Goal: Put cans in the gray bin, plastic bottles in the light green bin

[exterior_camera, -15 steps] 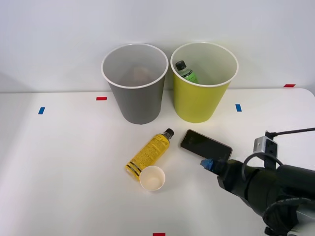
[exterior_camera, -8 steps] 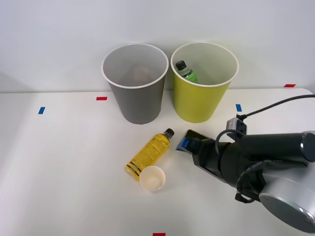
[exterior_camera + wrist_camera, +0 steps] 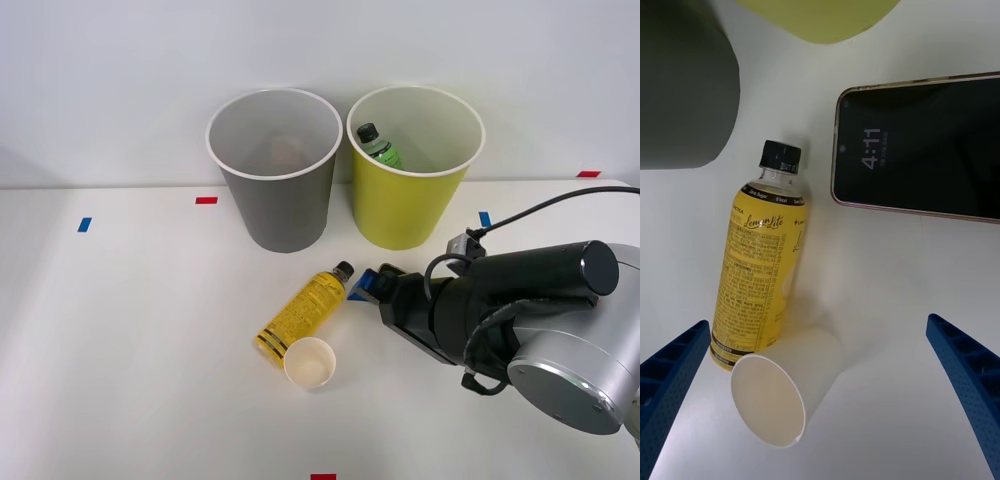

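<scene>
The right arm reaches in low over the white worktop (image 3: 120, 340), its tool (image 3: 820, 390) hanging with the 2 blue ribbed fingers (image 3: 670, 375) spread wide apart and nothing between them. In the front view the blue fingertip shows just beside the cap end of the yellow bottle (image 3: 303, 313), apart from it.

The yellow bottle lies on its side on the worktop, black cap pointing toward the bins, its base end touching or nearly touching the cream paper cup (image 3: 309, 362). From the wrist camera the cup (image 3: 786, 390) stands upright, mouth open toward the camera, resting against the lower part of the yellow bottle (image 3: 764, 262). A phone (image 3: 921, 146) with a lit screen lies flat beside the bottle's cap end, apart from it; in the front view most of it is hidden under the arm.

At the back of the worktop stand 2 bins, upright and side by side, nearly touching: the gray bin (image 3: 275, 170) on the left and the light green bin (image 3: 413, 165) on the right. The clear bottle (image 3: 378, 146) with the green label leans inside the light green bin, its black cap against the far-left wall. Something pale and reddish sits deep in the gray bin, too dim to identify.
</scene>
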You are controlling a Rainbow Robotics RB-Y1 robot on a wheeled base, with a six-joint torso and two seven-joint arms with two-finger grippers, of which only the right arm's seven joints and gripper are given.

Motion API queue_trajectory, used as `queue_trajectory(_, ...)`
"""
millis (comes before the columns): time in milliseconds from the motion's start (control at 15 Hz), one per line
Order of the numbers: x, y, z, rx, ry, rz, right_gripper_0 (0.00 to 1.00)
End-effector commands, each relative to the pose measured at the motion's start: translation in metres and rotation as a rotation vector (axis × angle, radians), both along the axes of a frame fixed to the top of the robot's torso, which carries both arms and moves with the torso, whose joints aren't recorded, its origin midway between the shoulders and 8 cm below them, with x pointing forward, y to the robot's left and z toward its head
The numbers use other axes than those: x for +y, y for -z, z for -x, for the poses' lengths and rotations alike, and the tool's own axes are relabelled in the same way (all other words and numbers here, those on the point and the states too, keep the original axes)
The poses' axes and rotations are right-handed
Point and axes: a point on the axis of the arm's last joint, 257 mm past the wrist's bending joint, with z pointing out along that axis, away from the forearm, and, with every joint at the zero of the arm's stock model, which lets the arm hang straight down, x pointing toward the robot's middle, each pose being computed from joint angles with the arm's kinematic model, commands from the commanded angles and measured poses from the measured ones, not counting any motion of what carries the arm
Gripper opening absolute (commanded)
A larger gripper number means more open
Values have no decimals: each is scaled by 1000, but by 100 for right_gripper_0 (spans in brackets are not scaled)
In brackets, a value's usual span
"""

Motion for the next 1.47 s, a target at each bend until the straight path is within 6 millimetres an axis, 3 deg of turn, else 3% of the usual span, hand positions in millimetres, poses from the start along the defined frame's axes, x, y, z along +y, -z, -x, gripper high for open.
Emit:
queue_trajectory(67,-3,-2,-2,-6,-4,13,100)
queue_trajectory(400,13,-2,-7,2,-1,3,100)
queue_trajectory(1067,69,18,-52,153,83,-90,100)
queue_trajectory(1467,76,37,-70,154,98,-60,100)
